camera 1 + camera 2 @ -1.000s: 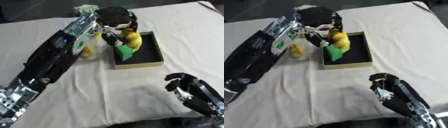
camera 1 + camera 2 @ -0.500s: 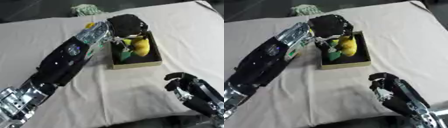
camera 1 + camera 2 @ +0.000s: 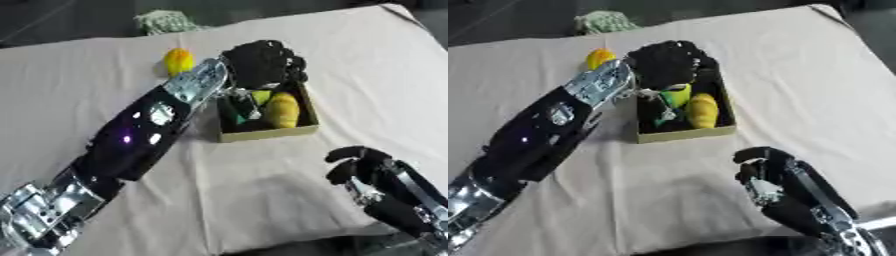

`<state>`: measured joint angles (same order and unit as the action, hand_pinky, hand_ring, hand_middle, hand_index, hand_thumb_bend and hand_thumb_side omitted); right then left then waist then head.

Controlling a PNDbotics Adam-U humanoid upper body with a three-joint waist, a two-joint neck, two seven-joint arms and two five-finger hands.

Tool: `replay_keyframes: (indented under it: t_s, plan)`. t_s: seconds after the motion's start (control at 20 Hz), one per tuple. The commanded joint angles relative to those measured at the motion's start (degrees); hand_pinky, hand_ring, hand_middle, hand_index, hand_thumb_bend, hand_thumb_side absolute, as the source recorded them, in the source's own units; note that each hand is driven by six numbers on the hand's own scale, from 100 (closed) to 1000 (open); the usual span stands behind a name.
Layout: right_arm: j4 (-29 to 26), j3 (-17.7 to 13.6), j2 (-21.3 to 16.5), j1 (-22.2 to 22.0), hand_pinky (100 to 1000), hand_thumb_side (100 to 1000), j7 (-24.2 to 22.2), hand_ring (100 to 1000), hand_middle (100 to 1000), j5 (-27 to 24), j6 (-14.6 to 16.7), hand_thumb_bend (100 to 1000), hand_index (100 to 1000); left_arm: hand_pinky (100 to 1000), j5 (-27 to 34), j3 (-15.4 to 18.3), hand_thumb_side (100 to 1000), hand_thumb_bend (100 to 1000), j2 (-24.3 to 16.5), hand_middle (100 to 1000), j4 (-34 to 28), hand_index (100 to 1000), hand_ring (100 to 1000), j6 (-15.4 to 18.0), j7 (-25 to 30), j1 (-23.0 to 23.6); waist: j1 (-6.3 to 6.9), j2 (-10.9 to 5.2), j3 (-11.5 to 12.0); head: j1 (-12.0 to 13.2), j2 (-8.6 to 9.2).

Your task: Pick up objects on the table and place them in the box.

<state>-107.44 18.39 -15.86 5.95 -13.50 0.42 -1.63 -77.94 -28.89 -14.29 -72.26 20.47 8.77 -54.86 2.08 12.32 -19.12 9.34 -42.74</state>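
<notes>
The left arm runs in from the lower left corner — silver joints near the edge, then a long black forearm, then a silver wrist section — and stretches diagonally up toward the middle of the view. At its end the left robot hand (image 3: 261,64) hangs palm down, its black fingers bent downward; whether they grip anything cannot be told. The right robot hand (image 3: 367,169) shows near the lower right corner, wrist entering from that corner, palm turned inward — its fingers curled loosely inward and holding nothing.
</notes>
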Motion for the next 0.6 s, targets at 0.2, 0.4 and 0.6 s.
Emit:
replay_keyframes:
  t_s: [0.2,0.4,0.6]
  plan:
    - [-0.93,-1.08,-0.73,-0.70,617,380,0.75,617,681,0.50,0.32,100,747,763,17.16,2.74,202,319,-8.95,692,-7.70,790,712,-4.44,4.08,0.17,0.25,-1.83,2.02,-2.36,0.08]
    - [-0.64,-1.39,-1.20,-1.35,617,377,1.09,617,682,0.99,0.56,100,747,764,31.66,3.89,207,260,-16.03,691,-9.62,791,710,-9.35,16.57,2.41,0.98,-2.62,3.36,-3.37,-0.40]
    - [-0.46,-1.58,-1.53,-1.72,617,369,1.37,617,682,1.33,0.69,100,747,763,36.75,5.57,211,247,-19.41,690,-6.44,790,710,-12.92,26.42,5.26,1.32,-3.04,4.14,-4.07,-0.71]
